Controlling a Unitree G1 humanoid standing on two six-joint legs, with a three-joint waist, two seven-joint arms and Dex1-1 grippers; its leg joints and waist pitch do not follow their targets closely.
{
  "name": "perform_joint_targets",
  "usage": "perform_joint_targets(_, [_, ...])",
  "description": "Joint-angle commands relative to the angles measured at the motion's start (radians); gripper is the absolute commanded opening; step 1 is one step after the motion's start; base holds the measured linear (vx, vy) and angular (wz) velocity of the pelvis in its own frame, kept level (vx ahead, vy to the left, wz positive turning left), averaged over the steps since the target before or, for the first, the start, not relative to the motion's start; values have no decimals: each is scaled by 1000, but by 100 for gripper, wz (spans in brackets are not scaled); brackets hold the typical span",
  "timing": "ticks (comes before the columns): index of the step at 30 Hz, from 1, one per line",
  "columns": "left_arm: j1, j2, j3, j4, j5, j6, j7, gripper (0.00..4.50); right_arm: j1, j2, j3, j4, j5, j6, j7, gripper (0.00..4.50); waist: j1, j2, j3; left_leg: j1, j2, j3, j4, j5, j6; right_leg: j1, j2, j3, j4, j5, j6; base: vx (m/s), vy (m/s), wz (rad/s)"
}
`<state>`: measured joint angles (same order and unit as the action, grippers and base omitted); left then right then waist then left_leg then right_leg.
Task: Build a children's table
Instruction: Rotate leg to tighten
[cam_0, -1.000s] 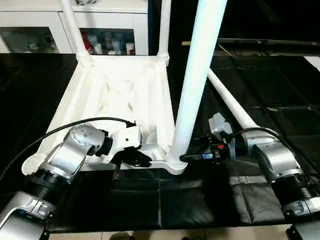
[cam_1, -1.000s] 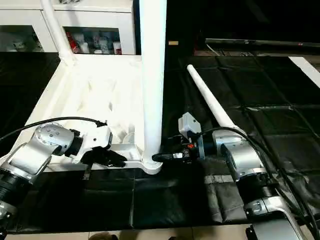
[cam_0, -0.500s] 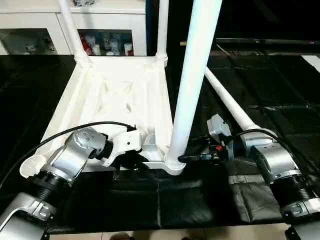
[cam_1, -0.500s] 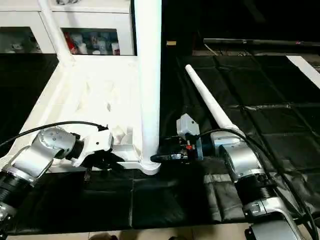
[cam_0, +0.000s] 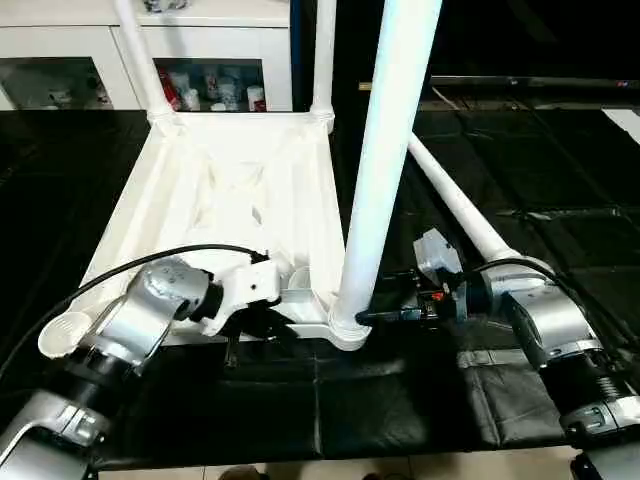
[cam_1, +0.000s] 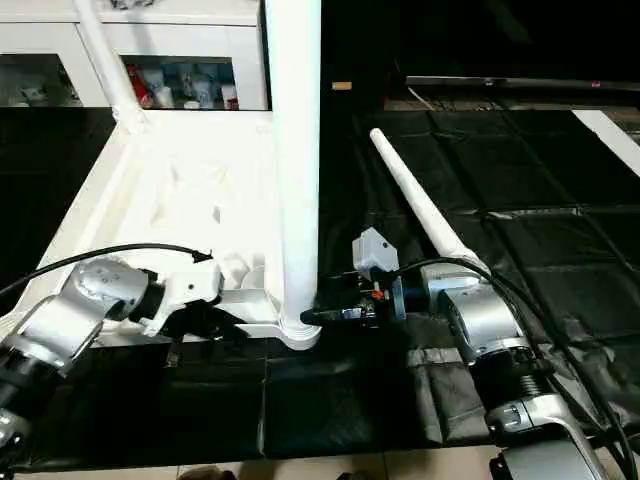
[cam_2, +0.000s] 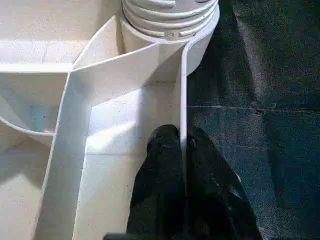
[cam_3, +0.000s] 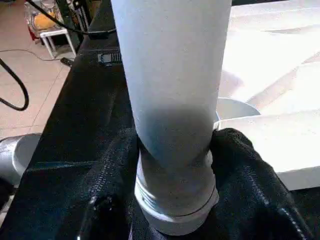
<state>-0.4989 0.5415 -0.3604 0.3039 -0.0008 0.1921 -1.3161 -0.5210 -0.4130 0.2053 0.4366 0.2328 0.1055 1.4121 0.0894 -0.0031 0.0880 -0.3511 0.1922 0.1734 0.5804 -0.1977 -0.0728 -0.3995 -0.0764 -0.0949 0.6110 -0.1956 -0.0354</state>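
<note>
The upturned table top lies on black sheeting, third leg upright in its near-right socket. Right pincer clamps that leg's base: keep it plumb while seating. Left pincer pinches the near rim, steadying.

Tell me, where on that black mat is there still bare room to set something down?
The black mat is bare to the right of the loose leg, and along the near edge between the two forearms. It is crowded at the near corner socket, where the right gripper holds the upright leg and the left gripper pinches the tabletop rim.
</note>
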Motion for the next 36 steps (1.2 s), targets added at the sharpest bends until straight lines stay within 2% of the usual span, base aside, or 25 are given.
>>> perform_joint_targets(1, [33, -22, 16, 0, -45, 2, 21, 5, 11, 2, 37, 7, -19, -1, 24, 193, 0, -5, -58, -3, 46, -11, -67, -116, 89, 52, -80, 64, -74, -204, -223, 0, 0, 0])
perform_joint_targets(11, [58, -37, 44, -6, -57, 0, 42, 5, 9, 1, 40, 11, -21, -8, 25, 193, -1, -5, -57, -3, 45, -9, -67, -123, 89, 52, -79, 64, -75, -212, -223, 0, 0, 0])
perform_joint_targets(15, [61, -41, 47, -4, -54, 6, 46, 5, 9, 1, 41, 13, -20, -9, 26, 193, 1, -6, -55, -1, 46, -10, -69, -139, 84, 51, -81, 65, -81, -261, -208, 0, 0, 0])
perform_joint_targets(25, [64, -42, 45, 8, -34, -3, 67, 5, 10, 1, 43, 14, -22, -13, 27, 193, 1, -7, -57, -3, 45, -10, -68, -125, 89, 51, -80, 64, -79, -245, -207, 0, 0, 0])
perform_joint_targets(26, [64, -41, 45, 9, -32, -4, 69, 45, 10, 1, 43, 14, -22, -13, 27, 193, 1, -6, -58, -2, 46, -10, -68, -123, 89, 51, -80, 64, -78, -242, -208, 0, 0, 0])
perform_joint_targets(27, [65, -42, 45, 8, -31, -2, 70, 56, 10, 1, 43, 14, -23, -14, 27, 193, 1, -8, -59, -2, 46, -10, -68, -122, 89, 52, -80, 64, -78, -241, -208, 0, 0, 0])
perform_joint_targets(29, [66, -42, 46, 6, -31, -2, 71, 56, 11, 1, 43, 14, -23, -15, 27, 193, 1, -6, -59, -2, 45, -9, -67, -125, 88, 51, -81, 64, -79, -240, -211, 0, 0, 0])
perform_joint_targets(30, [66, -42, 46, 6, -31, -2, 71, 75, 11, 1, 43, 14, -23, -15, 27, 193, 1, -6, -59, -2, 45, -9, -67, -125, 88, 51, -81, 64, -79, -240, -211, 0, 0, 0])
perform_joint_targets(36, [73, -38, 41, 1, -28, 0, 60, 75, 13, 1, 45, 14, -25, -17, 26, 193, 1, -7, -61, -3, 45, -9, -66, -111, 94, 53, -79, 64, -76, -218, -213, 0, 0, 0])
